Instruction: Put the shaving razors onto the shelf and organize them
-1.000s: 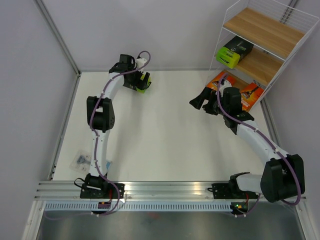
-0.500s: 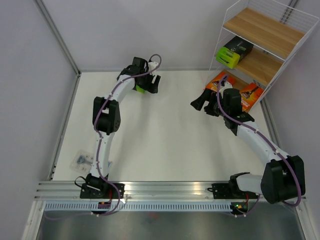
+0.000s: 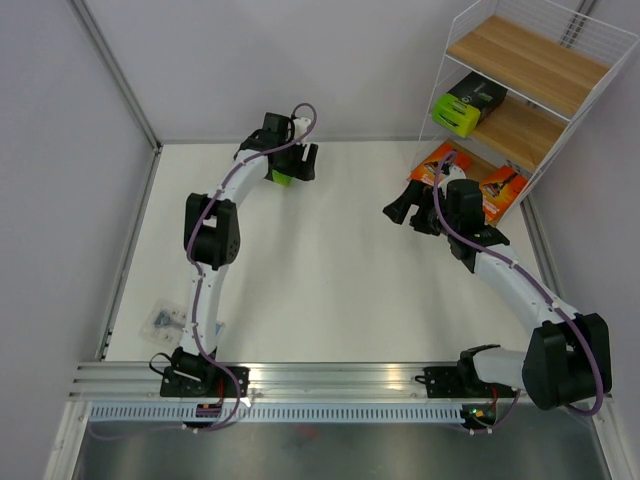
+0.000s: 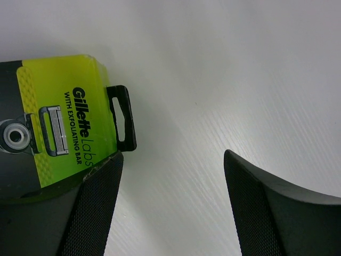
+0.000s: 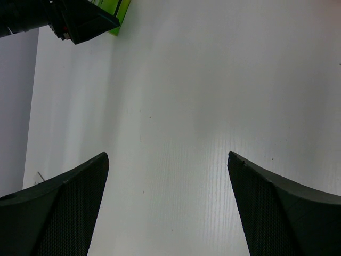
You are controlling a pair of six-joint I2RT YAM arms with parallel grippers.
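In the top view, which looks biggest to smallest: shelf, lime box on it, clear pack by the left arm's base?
Shelf
lime box
clear pack
The box is nearer the camera, so the last two are unsure.

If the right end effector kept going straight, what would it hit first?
Likely nothing soon: ahead of the right end effector is only bare white table. The left end effector and lime-green pack sit off to its side, though depth is unclear.

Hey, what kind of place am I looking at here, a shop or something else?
Probably a robotics lab cell, not a shop: a left arm and right arm bolted to a white table, plain panel walls, and one small wire shelf holding a black-and-lime razor box.
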